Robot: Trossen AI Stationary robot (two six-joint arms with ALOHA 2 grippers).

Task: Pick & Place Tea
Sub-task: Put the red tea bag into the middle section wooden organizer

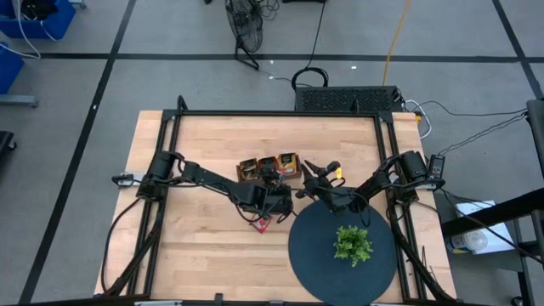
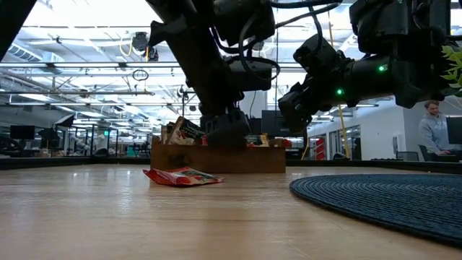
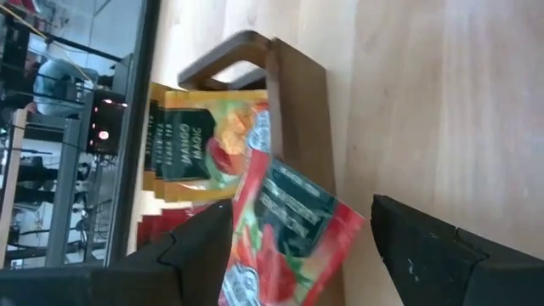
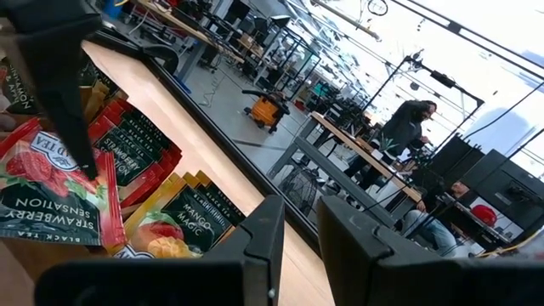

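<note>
**Left gripper poised over tray with red sachet**

Left gripper [image 3: 297,242] parted wide over the wooden tray [image 1: 270,167], a red strawberry sachet [image 3: 285,225] lying between the fingers, apparently just let go or about to drop into the middle compartment. Orange mango sachets [image 3: 191,140] standing upright in the next slot. Another red sachet [image 1: 261,224] flat on the table [image 1: 195,255], nearer than the tray, probably next. Right gripper [image 4: 297,246] nearly closed, empty, waiting at the tray's right beside the dark round mat [image 1: 314,255].

You see red strawberry sachets [image 4: 51,191] with dark green labels, orange-yellow mango sachets [image 4: 183,217], a brown wooden tray [image 2: 216,157], a dark blue ribbed mat [image 1: 316,246], pale wood table [image 1: 195,255].
</note>
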